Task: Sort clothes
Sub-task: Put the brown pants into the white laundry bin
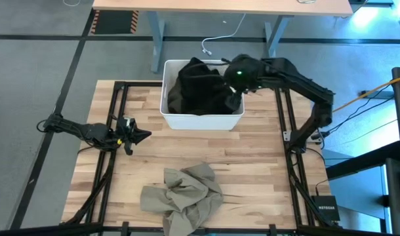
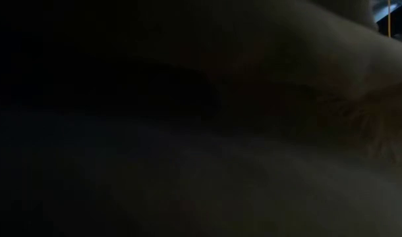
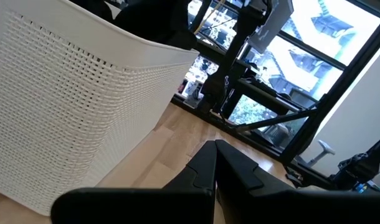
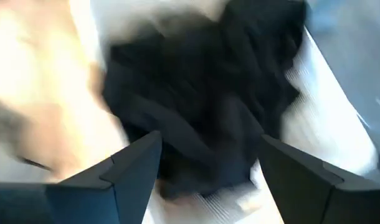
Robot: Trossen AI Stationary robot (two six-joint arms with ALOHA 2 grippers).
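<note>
Right tool [image 1: 236, 88], jaws spread wide and empty, hangs over black clothes [image 1: 199, 86] heaped in the white bin [image 1: 201, 120], upper centre; khaki garment [image 1: 183, 196] lies bottom centre on the surface [image 1: 252, 164]; left tool [image 1: 142, 136] pinched shut, mid-left.

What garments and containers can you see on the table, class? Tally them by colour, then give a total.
Dark garment heap, in the bin: 1
Khaki-beige garment, on the table: 1
White bin: 1
Total: 3
</note>
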